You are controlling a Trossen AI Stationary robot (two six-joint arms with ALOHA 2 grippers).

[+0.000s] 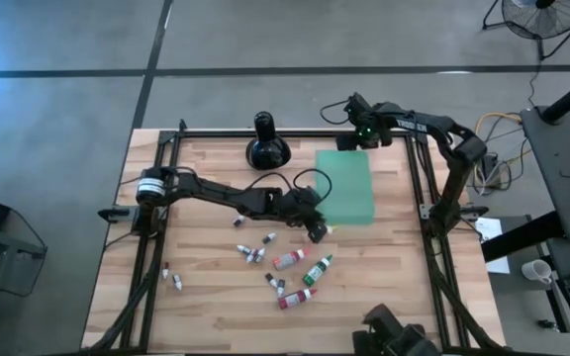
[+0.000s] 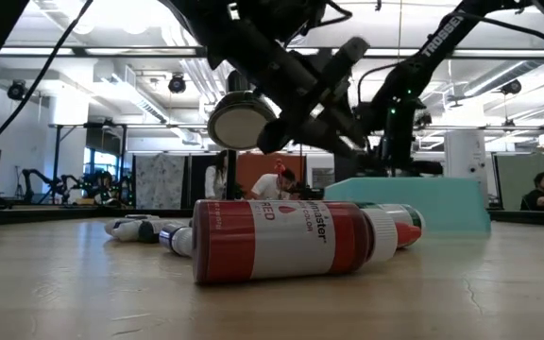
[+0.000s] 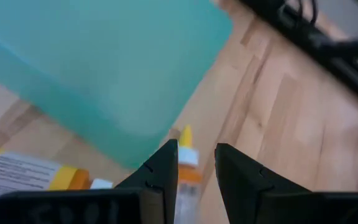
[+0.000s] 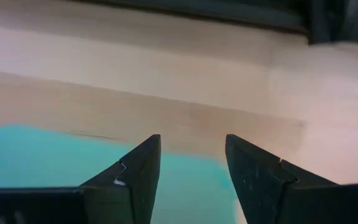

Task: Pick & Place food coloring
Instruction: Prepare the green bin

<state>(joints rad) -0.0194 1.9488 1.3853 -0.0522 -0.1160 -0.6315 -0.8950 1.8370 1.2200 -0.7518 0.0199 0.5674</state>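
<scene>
On the wooden table (image 1: 206,297), by label:

Left gripper (image 3: 196,163): seen over the boards just beside the near left corner of the teal sheet (image 1: 347,186); its fingers are closed on an orange bottle (image 3: 187,171) with a yellow tip, which is pinched between them.

Right gripper (image 4: 188,163): held over the far edge of the teal sheet; its fingers are parted with nothing between them.

Food coloring (image 1: 290,260): scattered on the boards nearer than the sheet. About four larger droppers are counted in the high view, red and green among them, with roughly eight small white-and-dark vials, two of them (image 1: 171,276) set well apart toward the left edge. An exact count cannot be told.

Black long-necked object (image 1: 266,145): stood near the far edge, just left of the sheet.

Open room: bare boards are seen along the near left, and between the sheet and the right frame rail.

Writing: "RED" is read on the red bottle (image 2: 291,239) lying nearest in the low view; "TROSSEN" is read on an arm (image 2: 442,33).
</scene>
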